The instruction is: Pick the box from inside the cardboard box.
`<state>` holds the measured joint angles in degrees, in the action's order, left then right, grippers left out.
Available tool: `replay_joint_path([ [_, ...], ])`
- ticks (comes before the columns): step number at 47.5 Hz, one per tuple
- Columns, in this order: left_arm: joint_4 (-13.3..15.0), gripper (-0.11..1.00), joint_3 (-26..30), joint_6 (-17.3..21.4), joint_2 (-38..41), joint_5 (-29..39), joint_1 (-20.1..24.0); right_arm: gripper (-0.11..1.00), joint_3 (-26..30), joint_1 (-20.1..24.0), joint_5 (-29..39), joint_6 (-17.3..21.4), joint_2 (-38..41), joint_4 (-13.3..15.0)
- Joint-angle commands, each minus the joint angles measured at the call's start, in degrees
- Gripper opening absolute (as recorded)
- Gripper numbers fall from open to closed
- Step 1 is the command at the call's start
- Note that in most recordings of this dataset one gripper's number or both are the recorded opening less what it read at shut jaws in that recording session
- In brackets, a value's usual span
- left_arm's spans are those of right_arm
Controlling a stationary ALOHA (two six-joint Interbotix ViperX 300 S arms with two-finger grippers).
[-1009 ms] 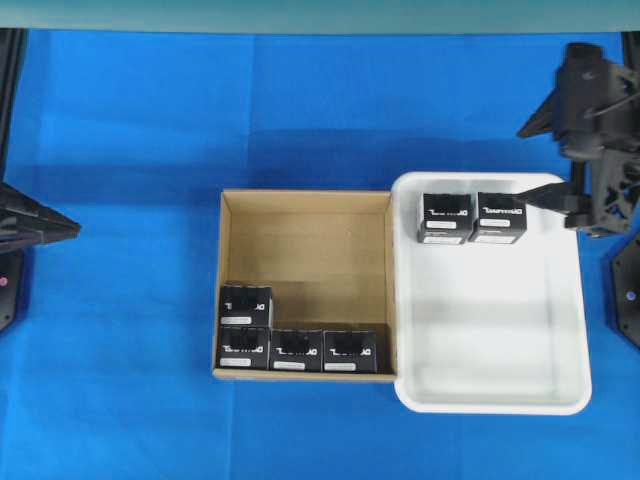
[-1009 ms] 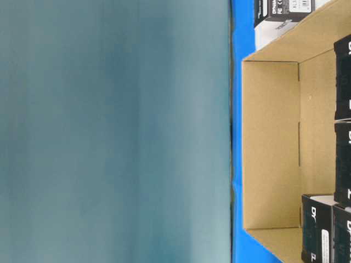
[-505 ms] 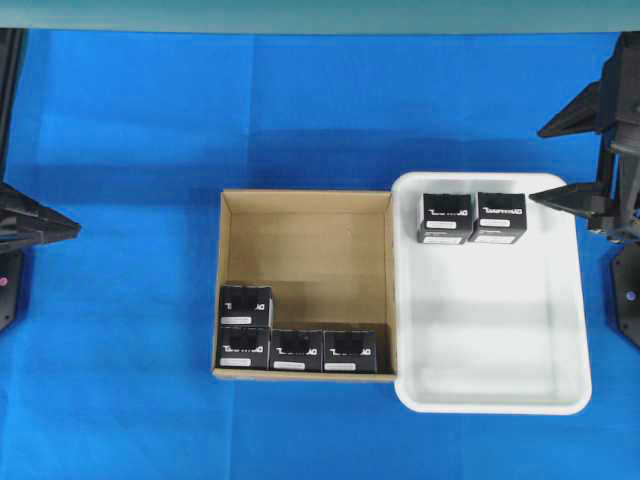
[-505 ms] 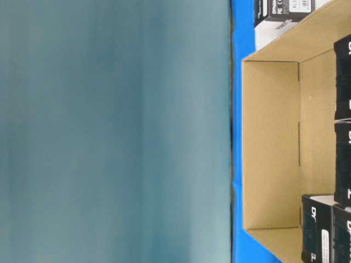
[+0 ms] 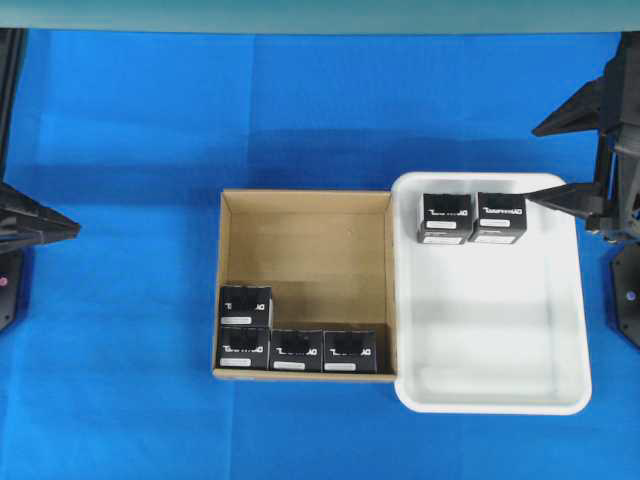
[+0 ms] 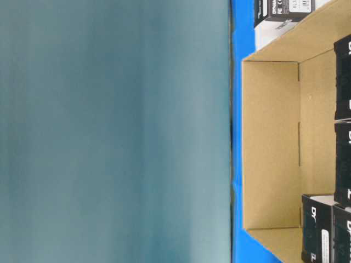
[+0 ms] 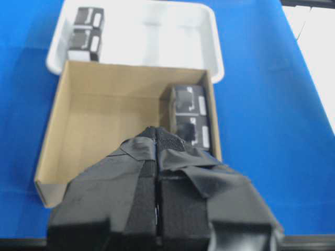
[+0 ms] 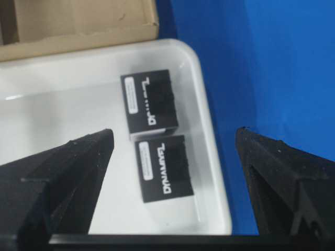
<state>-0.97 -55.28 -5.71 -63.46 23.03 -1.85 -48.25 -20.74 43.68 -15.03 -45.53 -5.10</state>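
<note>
Black carton, likely light, stiff — box [image 5: 245, 303] best pinched across opposite flat sides; right gripper [image 8: 172, 151] spread wide, empty — left gripper [image 7: 156, 157] pressed together.

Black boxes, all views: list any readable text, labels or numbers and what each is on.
"DYNAMIXEL", white lettering, only partly legible, on the nearer black box in the white tray.
Same lettering style on the second tray box: too blurred to read.
White lettering on the four boxes in the cardboard box, e.g.: too small to read.
Small white labels on all boxes: print unreadable.
No other text visible.
</note>
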Motion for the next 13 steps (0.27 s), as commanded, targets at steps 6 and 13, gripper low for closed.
replay_joint_path([
  [6,0.0,-0.07,1.7,-0.1,0.7,-0.4,0.0,0.93,0.2,0.2,-0.4,0.0,0.1,-0.2],
  [13,-0.1,-0.07,1.6,-0.1,0.7,-0.4,0.0,0.93,0.1,0.2,-0.4,0.0,0.1,-0.2],
])
